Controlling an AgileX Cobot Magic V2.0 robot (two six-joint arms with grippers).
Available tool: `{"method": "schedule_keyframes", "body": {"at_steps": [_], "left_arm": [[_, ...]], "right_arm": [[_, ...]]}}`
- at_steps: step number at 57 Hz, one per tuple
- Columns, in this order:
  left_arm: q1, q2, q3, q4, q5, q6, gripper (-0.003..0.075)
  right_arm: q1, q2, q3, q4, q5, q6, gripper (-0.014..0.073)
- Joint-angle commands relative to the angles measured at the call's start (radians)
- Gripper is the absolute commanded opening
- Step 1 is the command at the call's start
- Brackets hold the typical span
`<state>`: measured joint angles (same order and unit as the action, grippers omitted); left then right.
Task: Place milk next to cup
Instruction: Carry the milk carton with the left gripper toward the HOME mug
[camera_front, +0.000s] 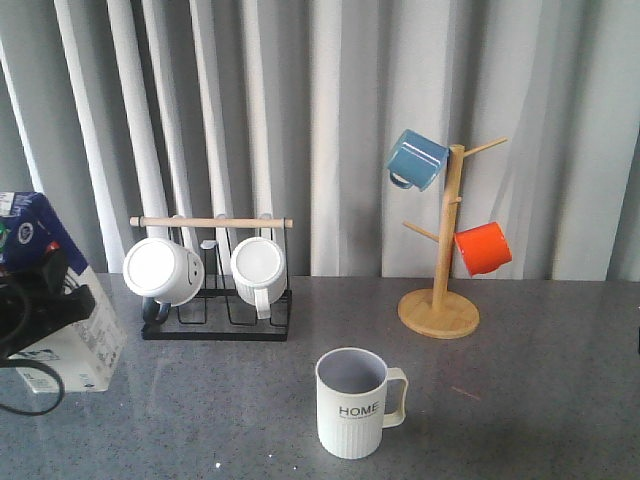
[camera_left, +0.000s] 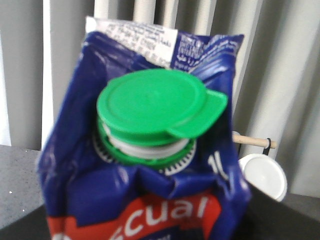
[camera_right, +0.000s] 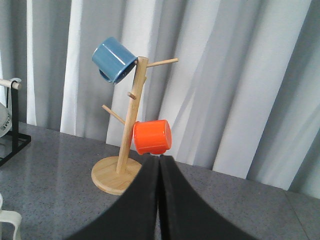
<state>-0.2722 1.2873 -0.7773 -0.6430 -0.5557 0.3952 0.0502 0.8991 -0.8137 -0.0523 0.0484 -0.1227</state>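
The milk (camera_front: 80, 340), a blue-and-white carton, is at the far left of the front view and leans to one side. My left gripper (camera_front: 45, 298) is shut on it around the middle. In the left wrist view the carton's green cap (camera_left: 155, 107) and red label (camera_left: 150, 220) fill the frame, and the fingers are hidden. The white ribbed "HOME" cup (camera_front: 352, 403) stands upright at the front centre, well right of the milk. My right gripper (camera_right: 160, 159) is shut and empty, and it is out of the front view.
A black wire rack (camera_front: 215, 325) with a wooden bar holds two white mugs (camera_front: 163, 270) behind the milk. A wooden mug tree (camera_front: 440, 300) at the back right carries a blue mug (camera_front: 416, 158) and an orange mug (camera_front: 483, 247). A grey curtain hangs behind.
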Motion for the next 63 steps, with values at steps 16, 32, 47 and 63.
{"method": "schedule_keyframes", "body": {"at_steps": [16, 32, 47, 63], "left_arm": [[-0.345, 0.152, -0.273, -0.474, -0.189, 0.476, -0.0006], [-0.44, 0.353, -0.397, -0.472, -0.207, 0.445, -0.0006], [-0.44, 0.463, -0.428, -0.474, -0.284, 0.339, -0.0006], [-0.449, 0.519, -0.428, -0.466, -0.284, 0.266, -0.0006]], "right_arm": [[-0.006, -0.009, -0.034, -0.005, -0.07, -0.002, -0.0008], [-0.006, -0.009, -0.034, -0.005, -0.07, -0.002, -0.0008], [-0.006, -0.009, -0.034, -0.005, -0.069, -0.002, -0.0008], [-0.006, -0.009, -0.034, -0.005, -0.069, -0.002, -0.0008]]}}
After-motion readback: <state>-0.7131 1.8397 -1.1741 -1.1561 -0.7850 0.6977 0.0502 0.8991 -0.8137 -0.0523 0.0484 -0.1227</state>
